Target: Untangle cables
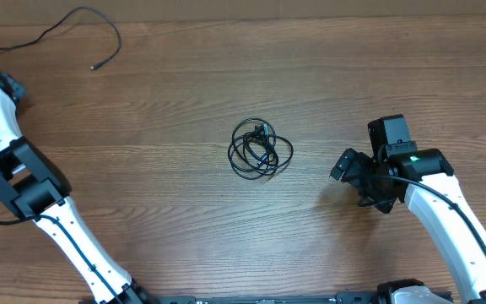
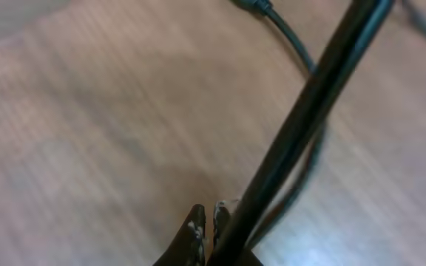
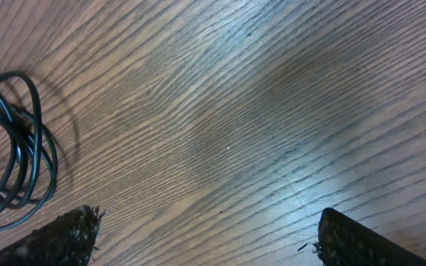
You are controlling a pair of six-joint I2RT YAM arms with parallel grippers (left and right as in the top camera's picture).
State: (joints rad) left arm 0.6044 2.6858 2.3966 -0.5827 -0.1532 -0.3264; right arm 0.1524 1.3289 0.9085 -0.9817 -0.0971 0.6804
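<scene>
Thin black cables (image 1: 262, 145) lie bunched in tangled loops.

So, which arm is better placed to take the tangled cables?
Right. The right hand is open, near the cables, which show in its wrist view. The left hand is shut, its arm far off.

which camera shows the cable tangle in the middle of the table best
Overhead: the whole tangle is in plain view, every loop inside the frame. The right wrist view catches only part of its loops at the left edge. The left wrist view shows blurred black cords close up, not the tangle.
</scene>
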